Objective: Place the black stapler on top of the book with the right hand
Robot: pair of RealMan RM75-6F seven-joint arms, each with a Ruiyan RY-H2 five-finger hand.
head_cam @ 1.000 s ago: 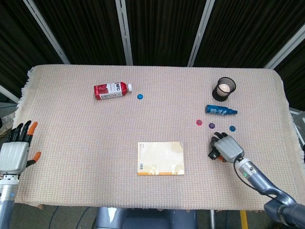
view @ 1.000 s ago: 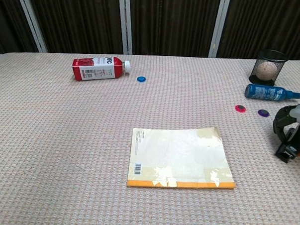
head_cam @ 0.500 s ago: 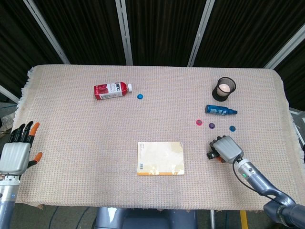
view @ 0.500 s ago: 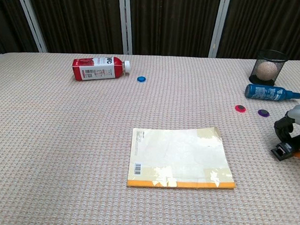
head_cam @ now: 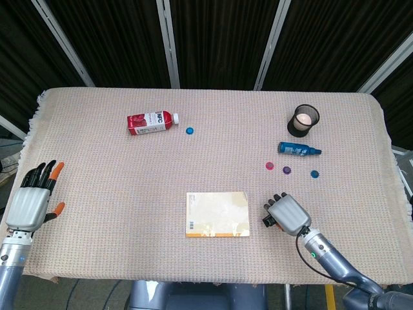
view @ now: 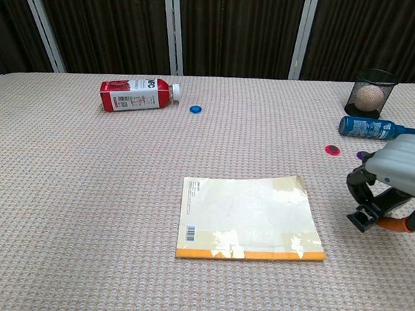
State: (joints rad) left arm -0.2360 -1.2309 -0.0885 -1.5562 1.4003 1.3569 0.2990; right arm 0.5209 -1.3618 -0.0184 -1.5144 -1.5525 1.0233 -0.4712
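The stapler [view: 364, 217] has travelled left since a second ago, from beside the purple and blue discs to just right of the book [head_cam: 217, 214], carried in the right hand [head_cam: 284, 214]. It is not yet over the cover; a strip of table cloth [head_cam: 97, 194] shows between its black front end and the book's right edge. In the chest view that end pokes out below and left of the dark fingers [view: 361, 181], which curl down around the stapler's body with the grey back of the hand above it. Whether it hangs clear of the cloth cannot be told.

The left hand [head_cam: 33, 201] has shifted a little at the table's left edge; it holds nothing, with its fingers straight and slightly apart.

Behind the right hand lie a pink disc [head_cam: 270, 165], a purple disc [head_cam: 286, 170] and a blue disc [head_cam: 314, 173], then a blue bottle [head_cam: 299, 149] on its side and a mesh cup [head_cam: 304, 120]. A red bottle [head_cam: 152, 122] lies far left, with another blue disc [head_cam: 189, 130] beside its cap.
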